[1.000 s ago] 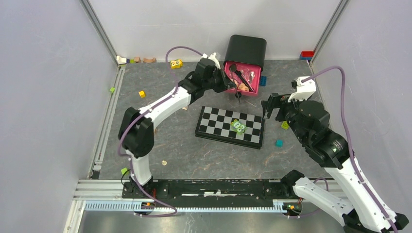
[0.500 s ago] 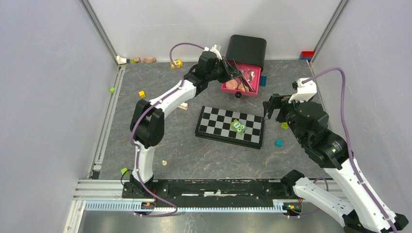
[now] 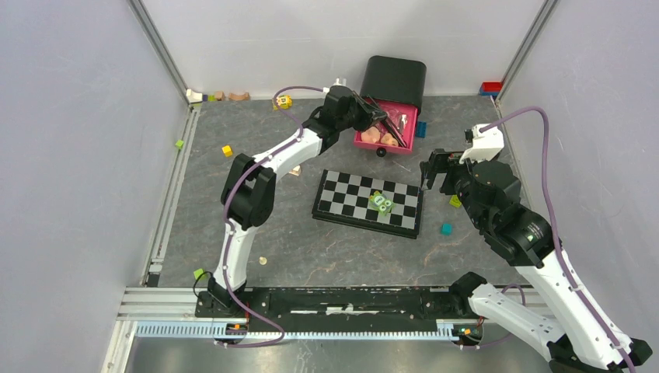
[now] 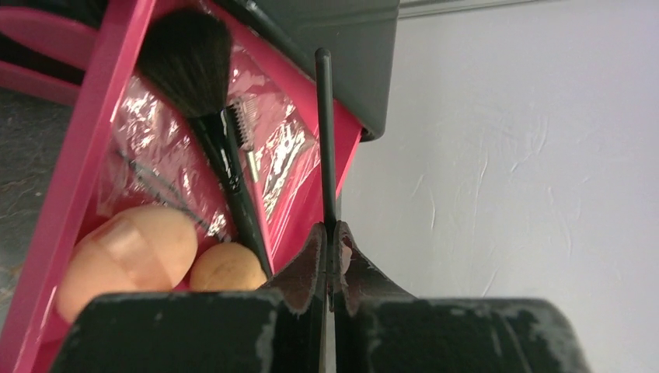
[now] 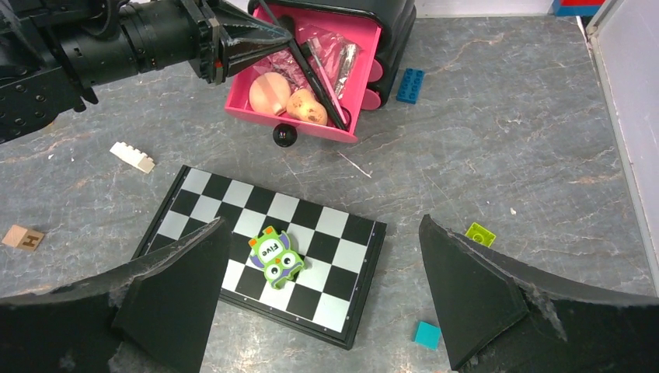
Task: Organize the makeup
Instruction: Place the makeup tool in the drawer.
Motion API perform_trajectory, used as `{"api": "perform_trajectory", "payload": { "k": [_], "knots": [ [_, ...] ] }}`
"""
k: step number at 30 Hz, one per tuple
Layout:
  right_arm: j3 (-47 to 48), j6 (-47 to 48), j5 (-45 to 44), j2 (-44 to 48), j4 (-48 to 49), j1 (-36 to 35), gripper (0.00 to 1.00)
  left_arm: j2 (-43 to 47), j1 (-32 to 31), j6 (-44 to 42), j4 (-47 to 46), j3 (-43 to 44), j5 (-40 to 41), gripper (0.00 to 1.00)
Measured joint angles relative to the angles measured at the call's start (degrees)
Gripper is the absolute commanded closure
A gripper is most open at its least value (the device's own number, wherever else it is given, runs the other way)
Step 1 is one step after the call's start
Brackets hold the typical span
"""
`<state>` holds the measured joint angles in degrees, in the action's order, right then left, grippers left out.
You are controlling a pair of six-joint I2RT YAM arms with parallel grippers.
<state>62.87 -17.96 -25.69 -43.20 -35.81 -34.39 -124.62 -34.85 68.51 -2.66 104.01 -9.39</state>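
My left gripper (image 4: 332,233) is shut on a thin dark pencil (image 4: 325,140) and holds it over the back of the open pink drawer (image 4: 78,155). In the drawer lie a black long-handled brush (image 4: 186,62), two round peach puffs (image 4: 128,252) and a clear packet (image 4: 272,155). From above, the left gripper (image 3: 373,114) is at the drawer's (image 3: 364,143) left rim. My right gripper (image 5: 322,225) is open and empty above the chequered board; in the top view it (image 3: 435,172) is right of the board. The drawer (image 5: 295,128), brush (image 5: 319,74) and puffs (image 5: 270,93) also show in the right wrist view.
A black-and-white chequered board (image 3: 350,194) lies mid-table with a green owl toy (image 3: 381,203) on it. The drawer's black case (image 3: 394,78) stands at the back wall. Small toy blocks lie about: blue (image 5: 409,85), lime (image 5: 481,234), teal (image 5: 426,335), cream (image 5: 132,157).
My left arm has stretched back and to the right, carrying the pencil from the drawer's left front corner to over the drawer. The right arm has hardly moved.
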Motion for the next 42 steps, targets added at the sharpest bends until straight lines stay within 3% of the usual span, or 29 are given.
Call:
{"api": "perform_trajectory", "payload": {
  "k": [38,42],
  "knots": [
    [-0.02,-0.02,-2.89,1.27,-0.37,0.0,0.02,-10.58,0.0,2.62,4.44,10.12,0.2,0.97],
    [-0.02,-0.02,-2.89,1.38,-0.7,0.0,0.02,-10.8,0.0,2.6,5.33,10.71,0.2,0.86]
  ]
}}
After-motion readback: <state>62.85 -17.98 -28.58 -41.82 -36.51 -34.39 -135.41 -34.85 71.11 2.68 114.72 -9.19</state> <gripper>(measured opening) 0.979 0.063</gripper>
